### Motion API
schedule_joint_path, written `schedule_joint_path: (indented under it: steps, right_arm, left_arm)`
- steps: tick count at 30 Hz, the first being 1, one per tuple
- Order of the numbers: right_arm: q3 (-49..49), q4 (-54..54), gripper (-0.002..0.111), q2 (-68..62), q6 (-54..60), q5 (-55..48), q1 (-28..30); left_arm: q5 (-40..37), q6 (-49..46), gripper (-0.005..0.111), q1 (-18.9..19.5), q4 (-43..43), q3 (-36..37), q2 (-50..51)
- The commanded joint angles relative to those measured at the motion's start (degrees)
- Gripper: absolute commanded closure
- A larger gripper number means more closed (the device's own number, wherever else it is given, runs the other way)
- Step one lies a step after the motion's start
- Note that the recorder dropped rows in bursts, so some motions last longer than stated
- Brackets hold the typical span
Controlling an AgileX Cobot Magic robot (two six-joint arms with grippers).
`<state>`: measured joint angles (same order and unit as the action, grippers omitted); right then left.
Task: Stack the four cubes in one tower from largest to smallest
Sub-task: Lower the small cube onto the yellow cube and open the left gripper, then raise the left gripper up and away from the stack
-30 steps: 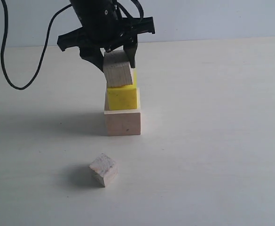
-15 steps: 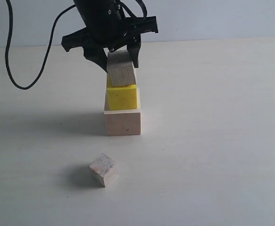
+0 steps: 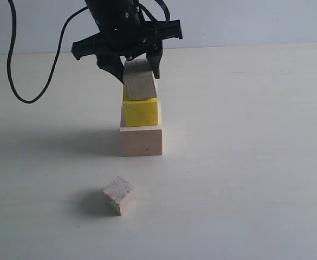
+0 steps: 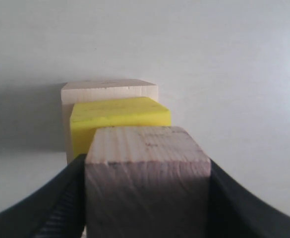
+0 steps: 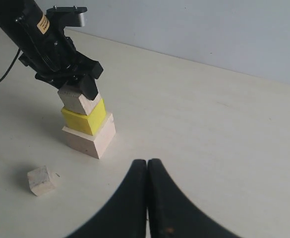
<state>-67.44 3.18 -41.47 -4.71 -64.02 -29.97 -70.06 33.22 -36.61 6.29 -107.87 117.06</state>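
The large pale wooden cube (image 3: 141, 140) stands on the table with the bright yellow cube (image 3: 141, 112) on top of it. My left gripper (image 3: 138, 70) is shut on a small wooden cube (image 3: 140, 81), held slightly tilted right at the yellow cube's top. The left wrist view shows that small cube (image 4: 147, 183) between the black fingers (image 4: 60, 208), with the yellow cube (image 4: 119, 116) and the large cube (image 4: 107, 90) beyond. The other small wooden cube (image 3: 119, 195) lies alone in front of the stack. My right gripper (image 5: 147, 163) hangs shut and empty, away from the stack (image 5: 89, 130).
A black cable (image 3: 17, 81) loops down from the left arm over the table at the left. A pale wall (image 3: 256, 21) bounds the table at the back. The lone small cube (image 5: 40, 180) casts a shadow to its left.
The left gripper has carried the small cube a little to the right and set it squarer over the yellow cube. In the last half second nothing has shifted.
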Motion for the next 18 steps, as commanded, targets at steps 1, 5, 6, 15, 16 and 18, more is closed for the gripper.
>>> schedule_joint_path:
  steps: [1,5,6,15,16,18]
  right_arm:
    - [0.28,-0.08,0.108,0.13,0.0,0.68,-0.07]
    - [0.28,-0.08,0.108,0.13,0.0,0.68,-0.07]
    - [0.28,-0.08,0.108,0.13,0.0,0.68,-0.07]
    - [0.28,-0.08,0.108,0.13,0.0,0.45,-0.07]
    - [0.28,-0.08,0.108,0.13,0.1,0.44,-0.07]
    - [0.28,-0.08,0.108,0.13,0.11,0.34,-0.07]
  left_arm:
    - [0.1,-0.25,0.103,-0.13,-0.04,-0.38,0.16]
    - [0.1,-0.25,0.079,-0.13,-0.14,-0.38,0.16]
    - [0.1,-0.25,0.073,-0.13,-0.14,-0.38,0.16]
    - [0.1,0.02,0.031,-0.13,0.2,-0.38,0.16]
    - [0.1,0.02,0.031,-0.13,0.29,-0.38,0.16]
    - [0.1,0.15,0.031,-0.13,0.29,-0.38,0.16]
